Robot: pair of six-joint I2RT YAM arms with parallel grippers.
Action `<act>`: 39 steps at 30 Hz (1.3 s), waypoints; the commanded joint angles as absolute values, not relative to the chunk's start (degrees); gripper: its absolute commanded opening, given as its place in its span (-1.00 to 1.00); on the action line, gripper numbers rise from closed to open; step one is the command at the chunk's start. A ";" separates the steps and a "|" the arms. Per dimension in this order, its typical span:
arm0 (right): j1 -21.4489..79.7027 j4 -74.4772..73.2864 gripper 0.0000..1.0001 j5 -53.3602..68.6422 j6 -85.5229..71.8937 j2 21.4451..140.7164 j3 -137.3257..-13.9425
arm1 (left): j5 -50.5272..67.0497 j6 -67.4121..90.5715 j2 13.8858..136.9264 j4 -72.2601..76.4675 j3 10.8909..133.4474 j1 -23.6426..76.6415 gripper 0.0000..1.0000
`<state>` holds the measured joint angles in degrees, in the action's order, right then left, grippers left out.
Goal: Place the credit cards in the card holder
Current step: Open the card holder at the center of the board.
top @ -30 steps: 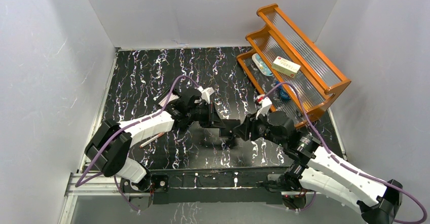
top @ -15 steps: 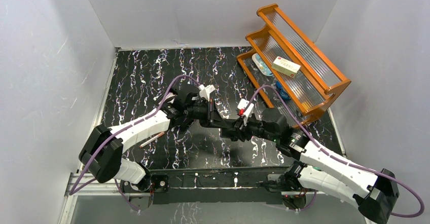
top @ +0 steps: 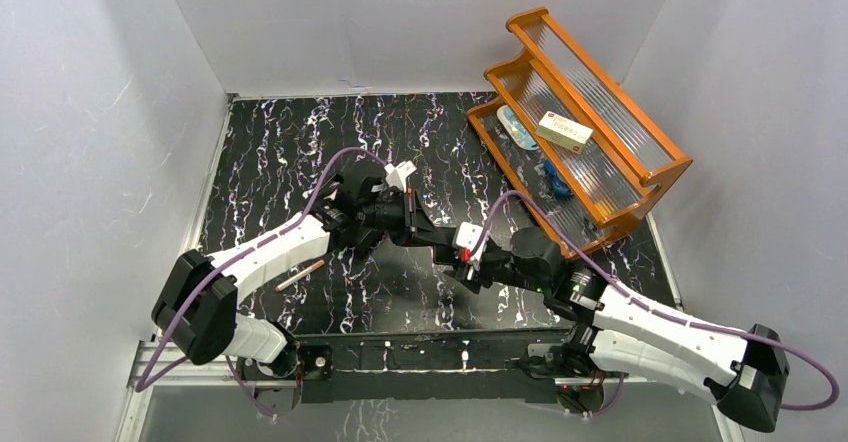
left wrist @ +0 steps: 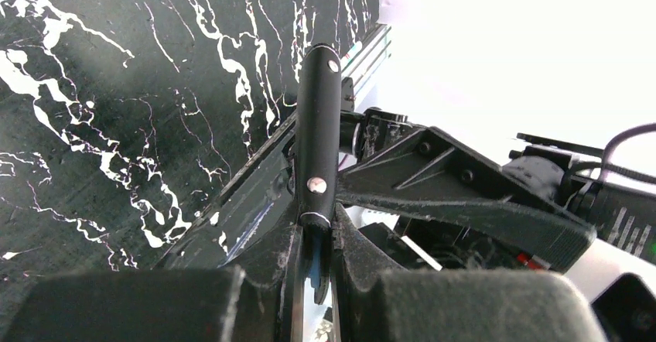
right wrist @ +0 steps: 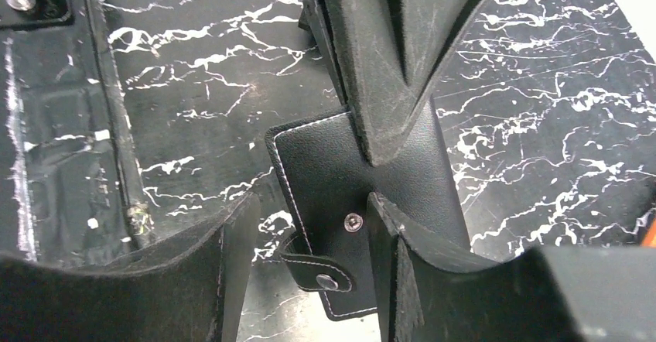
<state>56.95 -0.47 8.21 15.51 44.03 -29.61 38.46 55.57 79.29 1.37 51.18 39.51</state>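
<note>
Black marbled surface point(top: 270, 142) below: my left tool point(left wrist: 313, 241) pinches the card holder point(right wrist: 325, 172) edge-on above its middle, and my right tool point(right wrist: 313, 203) is spread around the snap end. I see no cards, so I judge loading hasn't begun.

Got both arms stretched inward, hands meeting tip to tip at centre, well ahead of the bases. Reading left arm point(top: 270, 252) as low, running up-right from its base, wrist bent toward the middle. Same on right arm point(top: 650, 327), running up-left, forearm near level. Seeing left hand point(left wrist: 316, 230) pinched narrow on card holder point(right wrist: 325, 172), gripped edge-on. Seeing right hand point(right wrist: 309, 272) spread wide, fingers point(right wrist: 232, 280) straddling the holder's lower corner, one finger overlapping the leather face. Can't confirm contact there.
</note>
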 commanded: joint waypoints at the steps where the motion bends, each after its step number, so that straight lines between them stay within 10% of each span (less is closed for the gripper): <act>1: 61.52 -0.31 0.21 -3.78 20.65 46.36 -32.42 | 42.94 60.71 77.26 5.77 50.55 39.29 -1.00; 15: 64.22 5.54 -0.98 -14.24 19.23 45.39 -30.82 | 41.67 57.23 79.57 0.00 50.52 39.19 -1.00; 18: 64.25 6.09 -1.00 -15.22 15.54 46.03 -30.49 | 41.63 57.64 79.96 0.47 50.10 39.12 -0.94; 22: 64.24 1.24 -1.00 -20.14 3.46 50.80 -32.72 | 40.57 55.68 82.47 -1.89 51.41 39.03 -0.06; 25: 64.25 -3.23 -1.00 -20.08 -7.87 52.00 -33.79 | 34.53 48.43 84.34 -11.56 56.24 38.51 0.24; 39: 64.16 -19.66 -1.00 -21.06 -54.24 58.88 -40.60 | 31.13 45.65 78.74 -11.11 51.91 38.54 0.30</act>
